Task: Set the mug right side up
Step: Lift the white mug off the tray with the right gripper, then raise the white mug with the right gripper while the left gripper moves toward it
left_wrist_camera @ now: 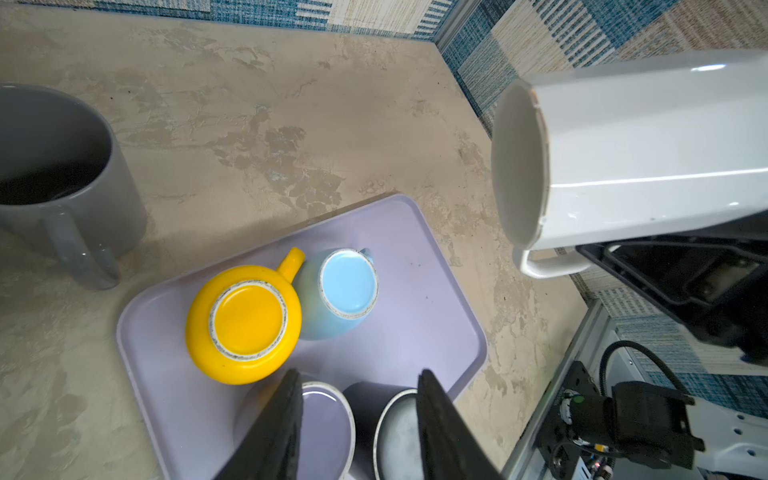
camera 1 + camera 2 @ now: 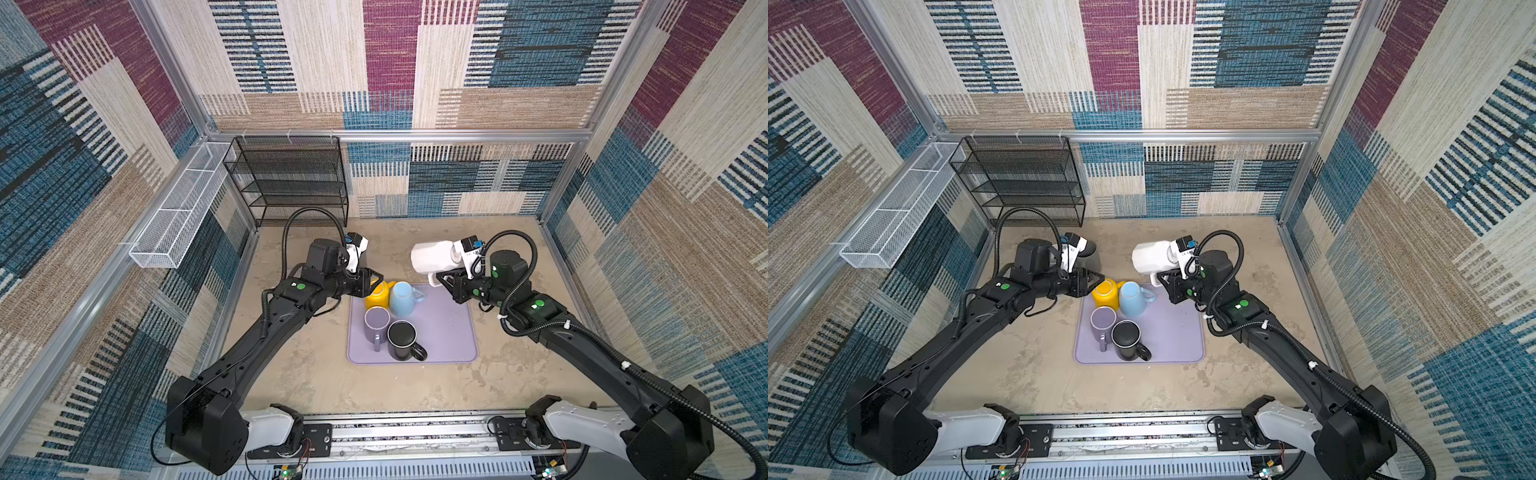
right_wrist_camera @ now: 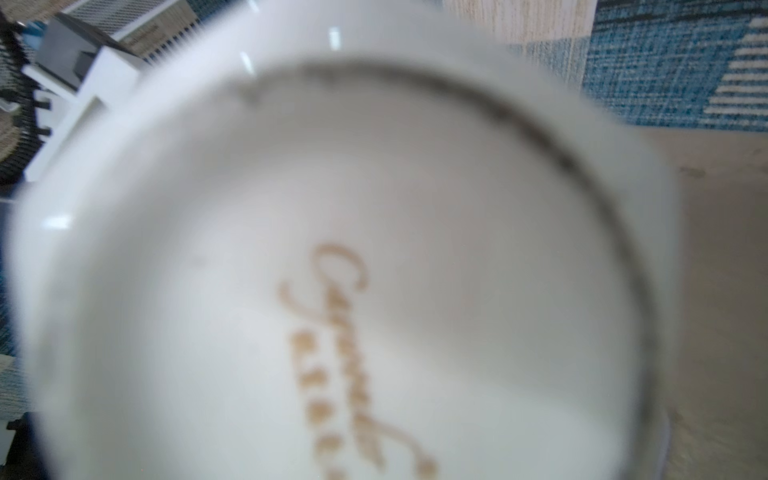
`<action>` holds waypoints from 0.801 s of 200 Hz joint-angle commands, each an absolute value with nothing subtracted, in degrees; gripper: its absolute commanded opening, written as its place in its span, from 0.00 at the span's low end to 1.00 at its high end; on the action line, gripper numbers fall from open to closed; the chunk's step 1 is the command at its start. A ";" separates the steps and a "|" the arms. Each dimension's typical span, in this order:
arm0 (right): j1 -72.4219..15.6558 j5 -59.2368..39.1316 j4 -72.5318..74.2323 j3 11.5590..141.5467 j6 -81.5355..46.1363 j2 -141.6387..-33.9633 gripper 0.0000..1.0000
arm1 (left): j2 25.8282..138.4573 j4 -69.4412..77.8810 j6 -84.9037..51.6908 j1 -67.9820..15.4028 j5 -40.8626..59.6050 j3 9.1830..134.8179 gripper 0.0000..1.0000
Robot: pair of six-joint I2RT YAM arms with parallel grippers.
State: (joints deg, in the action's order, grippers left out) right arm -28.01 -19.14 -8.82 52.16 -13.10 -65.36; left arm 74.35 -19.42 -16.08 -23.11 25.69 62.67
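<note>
As the right hand (image 2: 441,279) grips its handle (image 1: 548,266), the white mug (image 2: 432,255) hangs horizontal, mouth facing leftward.

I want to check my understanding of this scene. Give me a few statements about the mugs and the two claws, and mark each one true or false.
1. The right claw holds the white mug on its side, in the air. True.
2. The yellow mug stands with its mouth up. False: it is upside down on the tray, base up.
3. The grey mug stands upright on the table, off the tray. True.
4. The left claw grips the blue mug. False: it is open and empty, above the tray.
</note>
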 commanded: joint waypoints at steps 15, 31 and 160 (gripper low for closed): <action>-27.95 -25.57 3.38 51.68 -14.04 -63.79 0.00 | 73.66 -13.45 -18.00 -23.05 31.52 61.66 0.42; -27.97 -27.47 5.13 51.58 -14.49 -63.59 0.00 | 73.25 -12.27 -18.15 -23.11 33.66 61.29 0.42; -28.00 -40.32 19.06 53.81 -21.51 -68.17 0.00 | 69.90 7.39 -24.67 -23.38 48.76 54.93 0.46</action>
